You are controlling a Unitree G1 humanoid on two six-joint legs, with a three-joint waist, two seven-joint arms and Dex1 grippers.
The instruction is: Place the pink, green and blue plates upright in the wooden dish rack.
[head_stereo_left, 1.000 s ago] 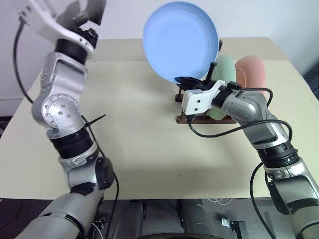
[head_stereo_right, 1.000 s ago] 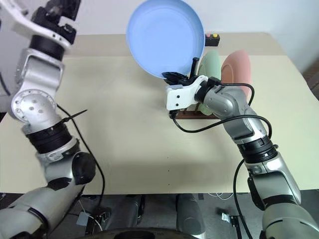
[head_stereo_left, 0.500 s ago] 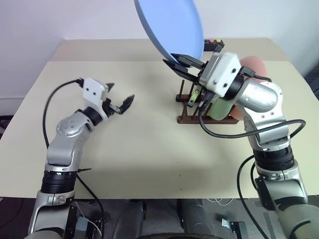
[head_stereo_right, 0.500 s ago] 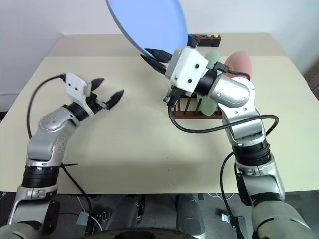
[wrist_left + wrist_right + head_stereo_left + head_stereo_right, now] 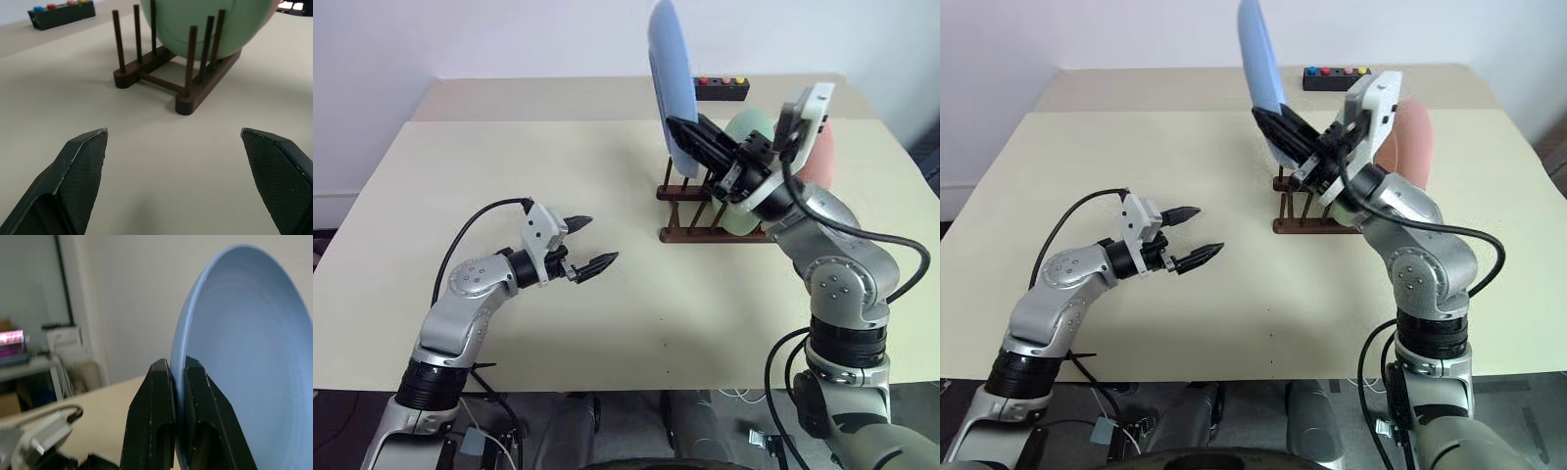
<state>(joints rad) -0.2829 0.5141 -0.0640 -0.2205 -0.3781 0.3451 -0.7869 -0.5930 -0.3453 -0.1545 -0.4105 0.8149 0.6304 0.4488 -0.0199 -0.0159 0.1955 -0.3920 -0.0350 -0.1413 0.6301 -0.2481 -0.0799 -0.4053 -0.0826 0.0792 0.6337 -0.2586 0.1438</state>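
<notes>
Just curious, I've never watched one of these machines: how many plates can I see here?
3. The round light blue plate is held edge-on by the right gripper above the dark brown wooden dish rack. The pale green plate and pink plate stand in it.

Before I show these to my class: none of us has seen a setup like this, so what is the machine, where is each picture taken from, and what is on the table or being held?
This is a two-armed humanoid robot standing at a beige table. Two pictures come from cameras in its head, looking down over its arms. The other two come from a camera on each wrist, looking along the black fingers.

The right gripper is shut on the rim of the blue plate and holds it on edge above the wooden dish rack. The green plate and the pink plate already stand upright in that rack. The left gripper is open, holds nothing and hangs over bare table. A small black box with coloured buttons lies at the far edge.
</notes>
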